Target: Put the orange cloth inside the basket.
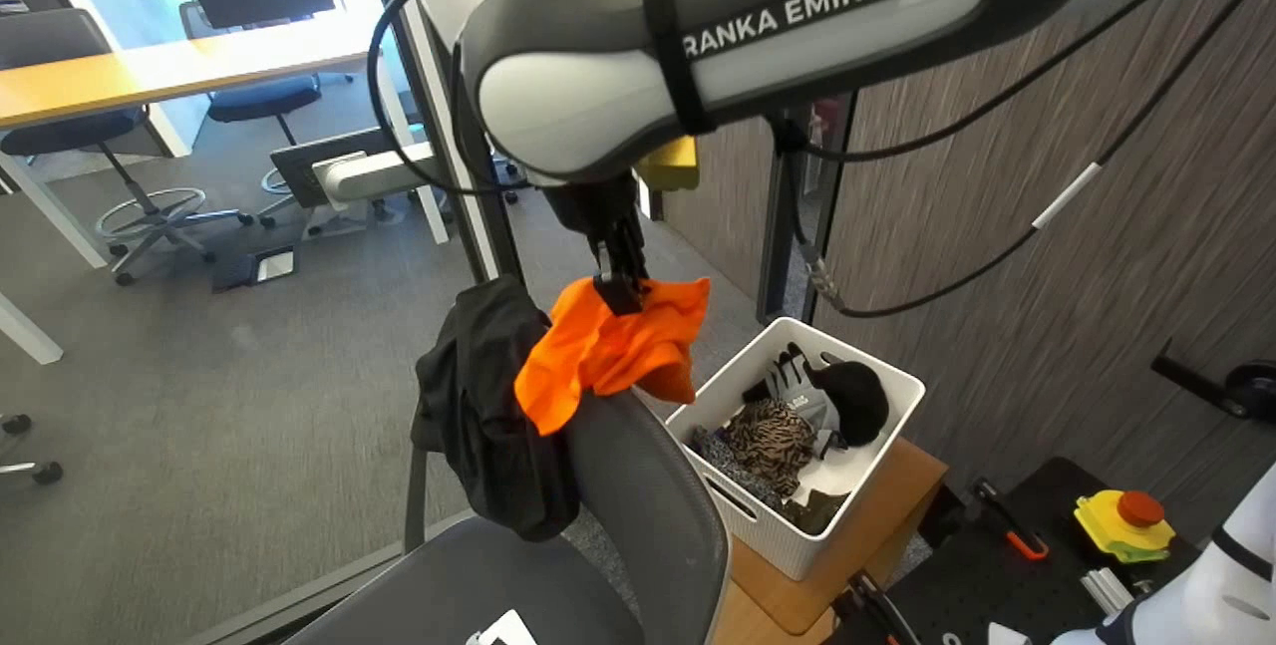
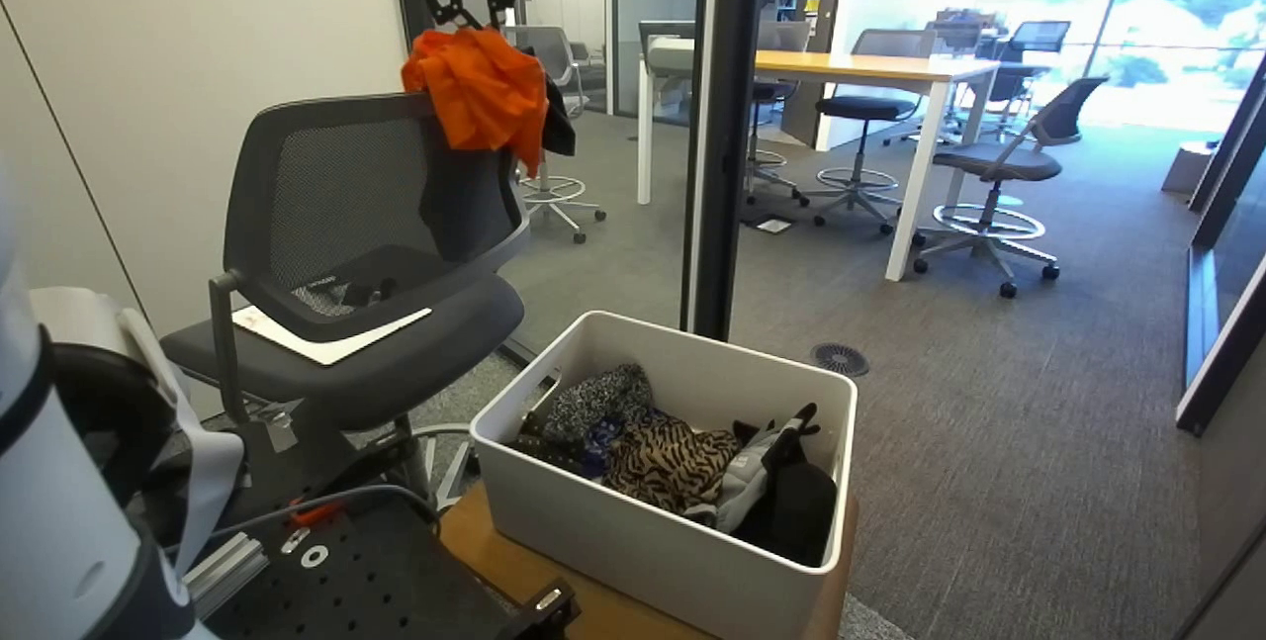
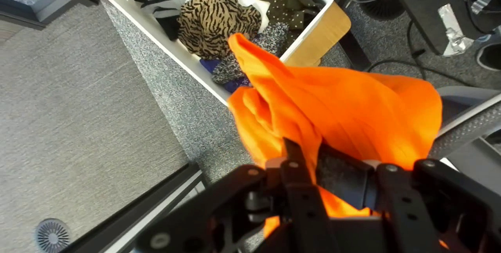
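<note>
One orange cloth [image 3: 364, 116] hangs pinched in the claw [image 3: 313, 161], bunched around its tips and drooping below, near the chair [image 2: 346, 175] top, outside the white basket [image 2: 643, 551].

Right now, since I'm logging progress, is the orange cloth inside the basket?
No, in an exterior view the orange cloth is held up by the gripper, outside the basket.

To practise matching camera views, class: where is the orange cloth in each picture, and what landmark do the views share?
In an exterior view: orange cloth, near the centre.
In an exterior view: orange cloth, upper left.
Wrist view: orange cloth, centre to right.
Shared landmark: the white basket, seen in all three.
</note>
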Tool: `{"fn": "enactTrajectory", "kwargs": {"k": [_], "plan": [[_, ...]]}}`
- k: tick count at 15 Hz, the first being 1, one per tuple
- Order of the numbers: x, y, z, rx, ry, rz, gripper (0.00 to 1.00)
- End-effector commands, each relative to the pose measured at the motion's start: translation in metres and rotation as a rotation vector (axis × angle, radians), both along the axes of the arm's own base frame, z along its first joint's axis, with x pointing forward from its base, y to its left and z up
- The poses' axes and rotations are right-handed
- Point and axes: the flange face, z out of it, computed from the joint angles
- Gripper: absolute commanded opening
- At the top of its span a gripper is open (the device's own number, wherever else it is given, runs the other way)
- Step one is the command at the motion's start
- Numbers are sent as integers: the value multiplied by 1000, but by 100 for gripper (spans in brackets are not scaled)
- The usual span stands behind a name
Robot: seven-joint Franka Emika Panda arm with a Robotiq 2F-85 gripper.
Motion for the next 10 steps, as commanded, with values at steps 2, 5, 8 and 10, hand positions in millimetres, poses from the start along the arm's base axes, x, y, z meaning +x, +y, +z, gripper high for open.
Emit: {"fn": "enactTrajectory", "kwargs": {"k": [2,5,8,10], "plan": [[22,-75,63,81,-61,-131,8],[28,-126,70,131,-72,-200,8],[36,-166,53,166,-41,-250,8],[44,-188,30,191,-2,-269,8]]}}
